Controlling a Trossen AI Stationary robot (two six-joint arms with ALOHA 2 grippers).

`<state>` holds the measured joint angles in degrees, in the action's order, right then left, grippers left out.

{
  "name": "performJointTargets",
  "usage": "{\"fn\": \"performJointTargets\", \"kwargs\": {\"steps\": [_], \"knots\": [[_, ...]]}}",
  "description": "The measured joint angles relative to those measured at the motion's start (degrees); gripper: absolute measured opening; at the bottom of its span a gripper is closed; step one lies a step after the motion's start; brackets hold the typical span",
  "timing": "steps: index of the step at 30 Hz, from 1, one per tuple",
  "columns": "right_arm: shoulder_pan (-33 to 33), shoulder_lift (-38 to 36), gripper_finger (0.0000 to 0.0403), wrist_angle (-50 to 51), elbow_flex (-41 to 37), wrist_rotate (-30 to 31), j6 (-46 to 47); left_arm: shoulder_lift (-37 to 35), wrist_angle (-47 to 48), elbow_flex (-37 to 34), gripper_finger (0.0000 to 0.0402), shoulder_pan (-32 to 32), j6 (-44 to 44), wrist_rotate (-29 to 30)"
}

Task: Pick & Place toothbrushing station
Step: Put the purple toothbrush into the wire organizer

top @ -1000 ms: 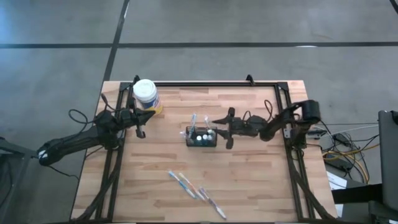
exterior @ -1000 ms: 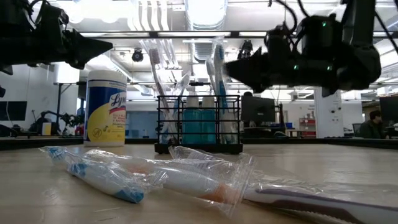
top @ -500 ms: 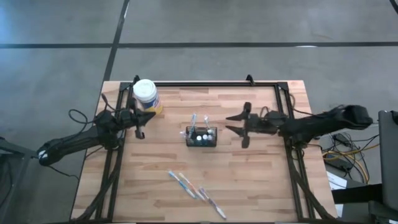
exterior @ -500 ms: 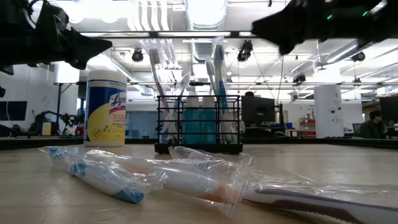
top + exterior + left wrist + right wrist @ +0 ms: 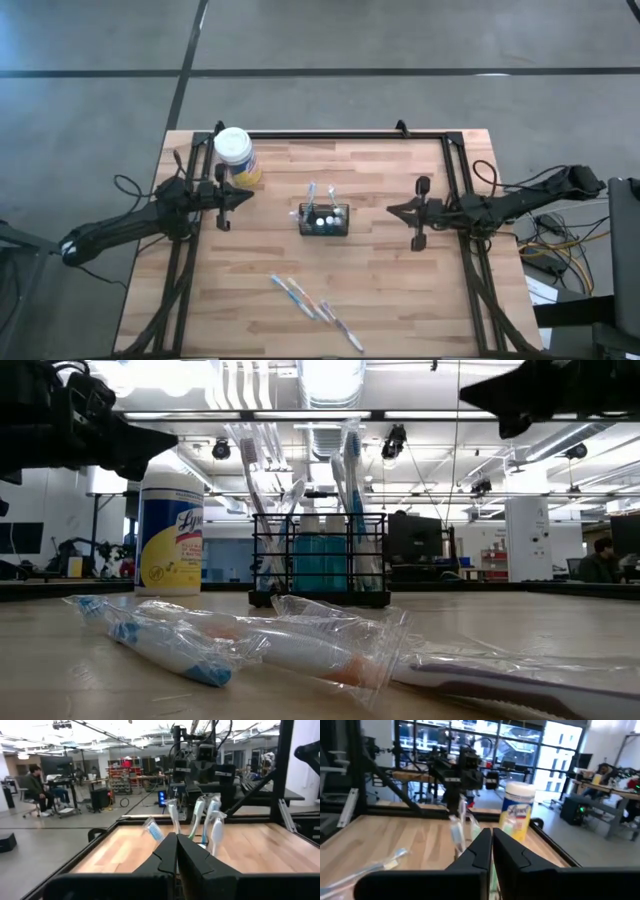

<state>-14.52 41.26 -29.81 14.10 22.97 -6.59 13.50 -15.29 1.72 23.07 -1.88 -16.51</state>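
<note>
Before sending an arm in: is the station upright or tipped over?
Upright. The station stands flat on the table in the low view, its toothbrushes pointing up. Neither gripper touches it.

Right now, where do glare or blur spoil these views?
Low view: ceiling lights blow out above the toothbrushing station, and the wrapped toothbrushes nearest the lens look soft. Right wrist view: the wipes canister is blurred. High view: evenly lit.

Probably lab: workstations [image 5: 60, 780], robot rigs [image 5: 200, 760]

The toothbrushing station [image 5: 325, 219] — black mesh box — stands upright mid-table; toothbrushes [image 5: 300, 510] rise from it.
</note>
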Motion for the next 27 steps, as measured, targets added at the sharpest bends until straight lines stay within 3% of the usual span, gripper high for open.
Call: {"fn": "performJointTargets", "kwargs": {"steps": [8, 14, 16, 19, 23, 27], "knots": [[0.02, 0.01, 0.0008, -8.06, -6.3, 0.32, 2.12, 0.86, 2.28, 0.71, 0.0011, -0.53, -1.28, -4.0], [-0.07, 3.52, 0.0008, -8.25, -6.97, -1.24, 8.84, 6.52, 8.65, 5.2, 0.0005, -9.57, -1.83, -3.83], [-0.48, 5.68, 0.0008, -7.93, -6.31, -2.41, 9.66, 9.51, 8.79, 7.52, 0.0004, -15.22, -2.57, -0.84], [-1.76, 9.54, 0.0008, -8.08, -4.06, -2.63, 9.83, 15.11, 9.1, 12.83, 0.0003, -25.15, -3.18, 8.16], [-3.05, 14.85, 0.0008, -7.37, 0.17, -2.64, 9.53, 24.09, 17.05, 21.23, 0.001, -36.64, -3.82, 19.4], [-3.64, 19.57, 0.0008, -2.99, 5.81, -2.54, 9.49, 32.93, 24.48, 27.93, 0.0029, -42.42, 1.1, 23.24]]}}
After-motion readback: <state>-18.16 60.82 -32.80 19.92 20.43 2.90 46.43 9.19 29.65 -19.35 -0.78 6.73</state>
